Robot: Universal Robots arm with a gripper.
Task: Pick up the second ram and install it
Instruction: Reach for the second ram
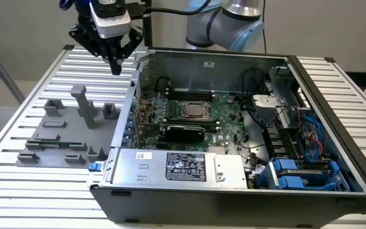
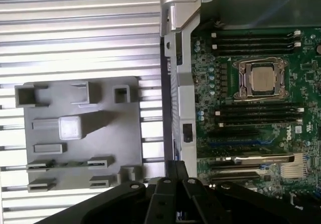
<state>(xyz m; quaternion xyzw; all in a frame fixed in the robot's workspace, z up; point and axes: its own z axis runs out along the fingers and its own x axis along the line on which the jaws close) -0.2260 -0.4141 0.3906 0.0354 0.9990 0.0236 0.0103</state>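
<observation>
Slatted aluminium makes up the surface point(image 1: 17, 200), and most of it is taken by an open computer case point(image 1: 335, 95) lying on its side. Seen from the exterior view, the silver-and-blue robot arm point(image 1: 230, 24) reaches in behind the case's far wall. That view also takes in the boxed power supply point(image 1: 183, 167) along the near edge and the blue drive caddies point(image 1: 291, 176) at the near corner on the exterior view's right.

Inside lies the green motherboard point(image 1: 228, 109), with the square processor point(image 1: 196, 110) near its middle. The wrist view looks straight down on the board and makes plain the banks of long black memory slots point(image 2: 256, 40) on either side of the processor.

Beside the case, on the exterior view's left, sits a gray holder plate point(image 1: 65, 133) studded with blocks and one tall post point(image 1: 81, 105).

The black end effector point(image 1: 116, 71) hangs above the surface just outside the case's far corner on the exterior view's left. Its fingers are pressed together into one narrow tip.

The second ram point(image 1: 55, 142) looks to be the thin dark-green strip held on edge between two low blocks towards the near side of the holder plate. It is well apart from the end effector, and in the wrist view it is only a faint line.
</observation>
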